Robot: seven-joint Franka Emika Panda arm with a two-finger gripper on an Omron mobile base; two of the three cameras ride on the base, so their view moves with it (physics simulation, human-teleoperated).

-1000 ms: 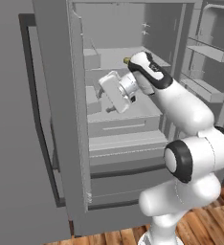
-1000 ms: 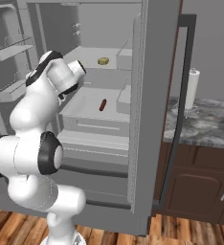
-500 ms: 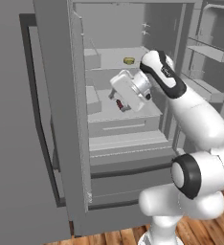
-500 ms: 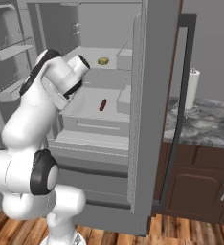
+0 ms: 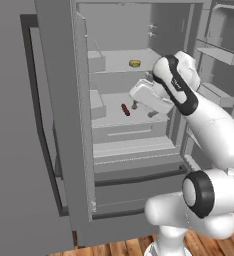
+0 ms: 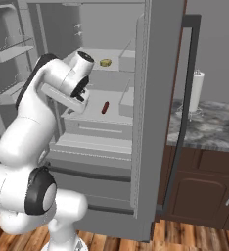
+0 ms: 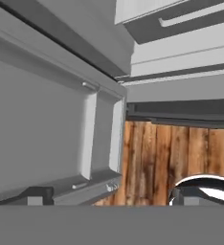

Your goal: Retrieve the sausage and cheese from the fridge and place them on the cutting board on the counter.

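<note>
Here the fridge (image 5: 64, 150) stands with both upper doors swung open, grey interior lit, filling most of both base views. Wood-plank floor (image 6: 194, 235) runs along the bottom of the frames. The marbled surface (image 6: 204, 130) sits at right centre of the right base view over dark brown cabinet fronts (image 6: 204, 191), with a paper towel roll (image 6: 196, 90) standing on it at the back.

The sausage (image 5: 125, 109) lies on the middle fridge shelf (image 5: 114, 117), centre of the left base view, slightly tilted; in the right base view it shows at centre left (image 6: 105, 107). A small yellowish item (image 5: 134, 63) rests on the shelf above, too small to identify.

The claw (image 5: 141, 109) hangs in front of the fridge just right of the sausage, apart from it, fingers spread wide and gripping nothing. In the right base view the hand's body covers the fingers. In the hand view both dark tips (image 7: 35, 196) sit at the bottom corners, far apart, with fridge drawer fronts and floor beyond.

Open room: the shelf around the sausage is bare on its left and front; the left door edge (image 5: 81, 125) stands close beside it. The right door's bins (image 5: 224, 55) are cut off at the upper right of the left base view. The marbled surface is cut off at the right edge.
</note>
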